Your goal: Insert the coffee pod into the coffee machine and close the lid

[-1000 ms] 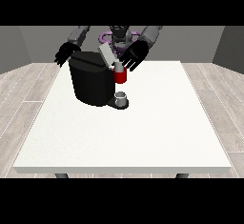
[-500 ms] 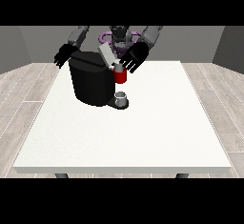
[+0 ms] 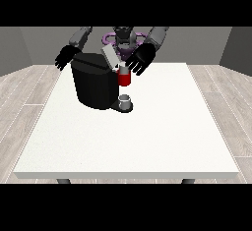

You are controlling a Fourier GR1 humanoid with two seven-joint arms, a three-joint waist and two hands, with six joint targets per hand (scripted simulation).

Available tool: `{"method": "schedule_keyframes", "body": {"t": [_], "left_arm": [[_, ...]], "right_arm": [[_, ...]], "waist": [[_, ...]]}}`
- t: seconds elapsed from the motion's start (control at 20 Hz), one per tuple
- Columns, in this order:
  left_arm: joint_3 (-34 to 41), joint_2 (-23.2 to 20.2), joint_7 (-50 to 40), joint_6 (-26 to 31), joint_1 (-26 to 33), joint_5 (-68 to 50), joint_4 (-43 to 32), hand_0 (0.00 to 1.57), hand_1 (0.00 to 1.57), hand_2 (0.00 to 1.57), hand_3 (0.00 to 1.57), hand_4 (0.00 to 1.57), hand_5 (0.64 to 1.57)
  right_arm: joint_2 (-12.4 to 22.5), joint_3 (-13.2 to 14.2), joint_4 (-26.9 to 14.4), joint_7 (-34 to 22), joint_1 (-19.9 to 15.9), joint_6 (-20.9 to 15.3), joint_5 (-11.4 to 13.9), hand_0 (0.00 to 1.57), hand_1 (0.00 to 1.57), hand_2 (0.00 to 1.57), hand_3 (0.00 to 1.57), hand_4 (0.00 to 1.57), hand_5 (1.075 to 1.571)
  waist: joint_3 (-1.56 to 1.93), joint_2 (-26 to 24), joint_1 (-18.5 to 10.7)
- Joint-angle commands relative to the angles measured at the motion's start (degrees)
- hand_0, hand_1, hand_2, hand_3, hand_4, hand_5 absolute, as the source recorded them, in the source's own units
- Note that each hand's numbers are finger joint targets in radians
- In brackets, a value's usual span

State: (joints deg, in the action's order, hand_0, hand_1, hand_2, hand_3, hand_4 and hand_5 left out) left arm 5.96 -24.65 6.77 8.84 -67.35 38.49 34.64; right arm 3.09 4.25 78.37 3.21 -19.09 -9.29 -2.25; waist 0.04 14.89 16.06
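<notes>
You see the black coffee machine (image 3: 96,85) on the white tabletop (image 3: 147,131), lid (image 3: 110,57) up, hand at the view's right (image 3: 140,60) just above it with fingers spread apart, hand at the view's left (image 3: 65,57) fingers apart too

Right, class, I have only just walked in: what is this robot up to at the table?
A humanoid robot stands behind a white table and works at a black coffee machine. The machine's lid is tilted up and open. The hand at the view's right is beside the red part at the machine's front, just by the open lid. The hand at the view's left hangs behind the machine's far side. A small cup sits on the machine's base.
</notes>
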Motion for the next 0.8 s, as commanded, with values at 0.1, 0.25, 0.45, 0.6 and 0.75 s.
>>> {"method": "schedule_keyframes", "body": {"t": [0.1, 0.25, 0.45, 0.6, 0.75], "left_arm": [[-0.4, -0.4, 1.4, -2.0, 1.4, 1.5, -0.2, 1.06, 1.06, 1.12, 0.96, 0.37, 1.571], [-0.4, 1.2, 2.3, -2.1, 1.7, 1.2, -0.1, 1.06, 1.06, 1.12, 0.95, 0.36, 1.571], [-2.3, -1.6, 5.3, 0.6, 3.3, 3.2, -0.9, 0.57, 0.57, 0.81, 0.64, 0.24, 1.571], [-3.0, -2.4, 3.8, 1.2, 0.6, 4.6, -0.2, 0.0, 0.0, 0.0, 0.0, 0.0, 1.571], [-3.9, -0.1, 4.7, 0.7, 2.4, 5.0, 0.2, 0.0, 0.0, 0.0, 0.0, 0.0, 1.571]], "right_arm": [[-1.5, -1.2, 0.9, 2.4, 2.1, 0.1, 0.1, 0.0, 0.0, 0.0, 0.0, 0.43, 1.571], [-0.5, -0.9, 0.9, -0.6, -0.6, -0.4, 0.3, 0.0, 0.0, 0.0, 0.0, 0.46, 1.571], [-0.8, -1.7, 2.1, -0.7, 2.0, -0.9, 1.2, 0.0, 0.0, 0.0, 0.0, 0.46, 1.571], [-1.5, -1.2, -0.4, 3.4, 1.3, -0.3, 0.5, 0.0, 0.0, 0.0, 0.0, 0.41, 1.571], [-0.8, 0.2, -0.5, 0.3, 0.6, -1.2, 0.0, 0.0, 0.0, 0.0, 0.0, 0.37, 1.571]], "waist": [[-0.03, 0.3, 0.8], [-0.04, 0.4, -0.2], [-0.05, -0.5, 0.2], [-0.01, 2.0, -0.1], [-0.02, 0.6, -1.0]]}}
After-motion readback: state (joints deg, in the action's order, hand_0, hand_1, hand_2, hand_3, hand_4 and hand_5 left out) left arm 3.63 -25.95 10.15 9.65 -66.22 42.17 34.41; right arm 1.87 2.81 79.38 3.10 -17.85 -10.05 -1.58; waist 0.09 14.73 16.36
